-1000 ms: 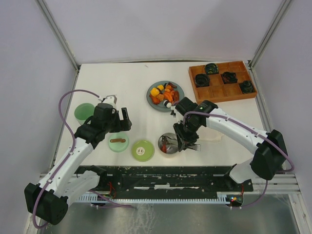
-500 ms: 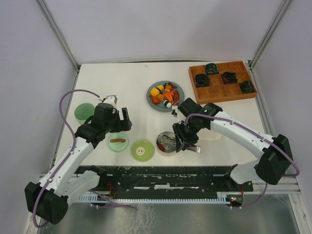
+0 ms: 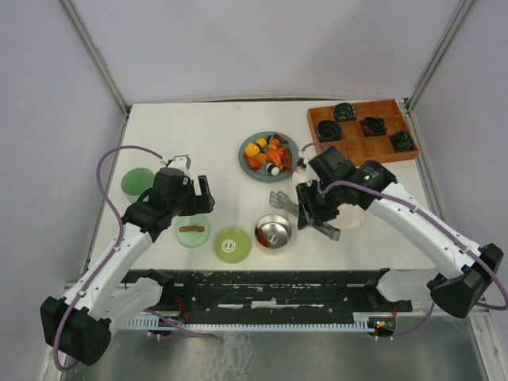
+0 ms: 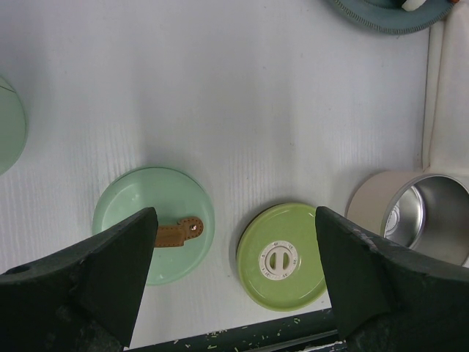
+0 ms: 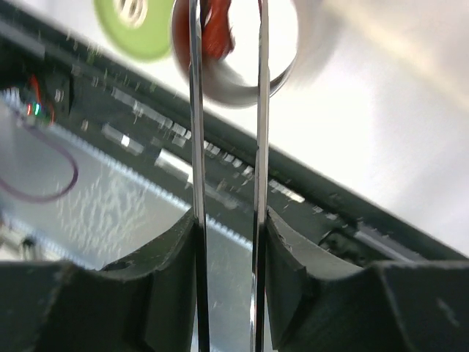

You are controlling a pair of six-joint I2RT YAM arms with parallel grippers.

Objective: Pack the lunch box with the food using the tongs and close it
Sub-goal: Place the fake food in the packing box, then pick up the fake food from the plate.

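Observation:
My right gripper (image 3: pixel 316 213) is shut on the silver tongs (image 3: pixel 284 200), whose two arms (image 5: pixel 194 147) run parallel between my fingers (image 5: pixel 168 279). The tong tips hang just beyond the small steel bowl (image 3: pixel 274 232), and nothing shows between them. A red-brown piece (image 5: pixel 216 37) lies inside that bowl (image 5: pixel 234 66). More food (image 3: pixel 268 152) sits on the grey-blue plate (image 3: pixel 290 163). Left of the bowl lie the lime-green lid (image 3: pixel 232 244) and the mint lid with a brown handle (image 3: pixel 193 231). The mint canister (image 3: pixel 137 184) stands far left. My left gripper (image 3: pixel 200 194) hovers open over the lids (image 4: pixel 282 257).
A wooden tray (image 3: pixel 361 131) with dark green-black objects stands at the back right. A folded cream cloth (image 3: pixel 353 216) lies under my right arm. The table's front edge and black rail (image 3: pixel 262 290) run just below the bowl and lids.
My right arm has drawn the tongs up and out of the steel bowl, toward the back right. A red-brown piece now lies in the bowl. The left arm has not moved.

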